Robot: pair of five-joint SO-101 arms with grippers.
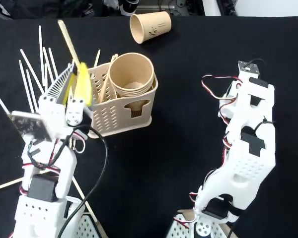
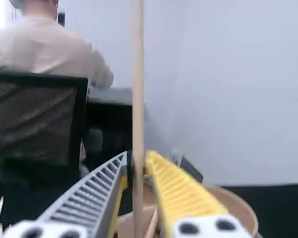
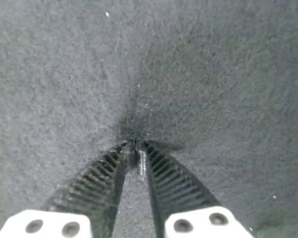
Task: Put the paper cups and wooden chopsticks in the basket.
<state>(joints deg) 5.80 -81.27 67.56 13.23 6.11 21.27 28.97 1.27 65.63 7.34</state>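
Basket (image 1: 120, 116) is sitting just beneath the left end effector (image 1: 75, 82). One cup (image 1: 150, 27) is lying on the worktop (image 1: 188, 99), well beyond it. The left end effector is pinching a chopstick (image 1: 68, 39) that is leaning over the basket. If let go while slanting, the chopstick is likely to tip over the rim. The right end effector (image 3: 135, 148) is pressed together.

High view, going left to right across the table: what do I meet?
Loose chopsticks → left end effector gripping a chopstick → basket → right arm.
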